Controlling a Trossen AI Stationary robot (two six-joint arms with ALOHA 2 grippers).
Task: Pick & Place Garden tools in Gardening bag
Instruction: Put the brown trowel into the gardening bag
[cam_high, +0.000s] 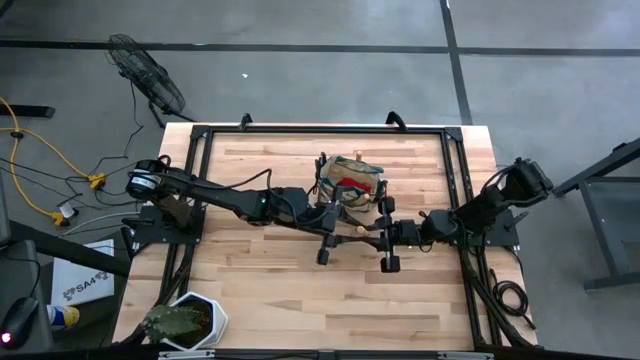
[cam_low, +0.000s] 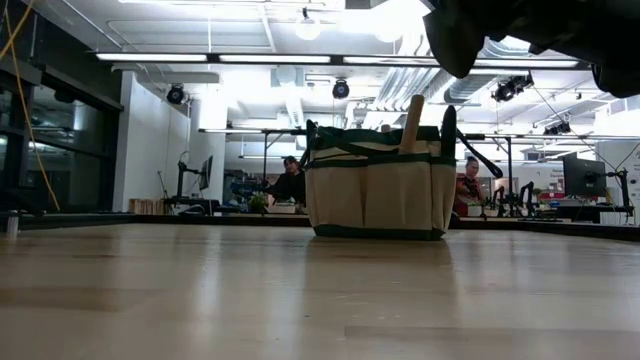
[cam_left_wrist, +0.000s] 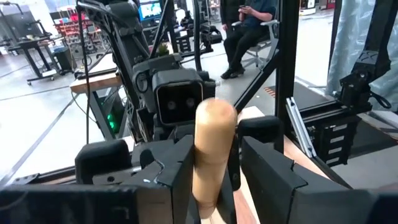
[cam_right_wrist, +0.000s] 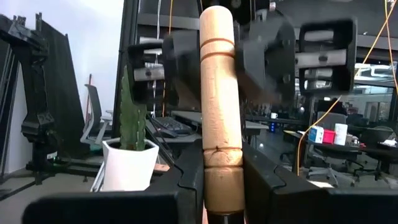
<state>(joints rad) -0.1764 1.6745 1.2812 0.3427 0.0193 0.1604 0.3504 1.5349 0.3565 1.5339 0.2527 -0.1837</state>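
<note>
I see both grippers at one tool's pale wooden handle (cam_right_wrist: 220, 112), mid-table beside the bag (cam_high: 350, 180): left gripper (cam_left_wrist: 214, 180) still open around it, right gripper (cam_right_wrist: 222, 186) clamped on it. Handle smooth, round-ended, ringed grooves.

Khaki gardening bag (cam_low: 375, 195) with dark green trim; pale wooden handle (cam_right_wrist: 221, 106) (ringed grooves) between black pincer fingers (cam_right_wrist: 186, 180).
</note>
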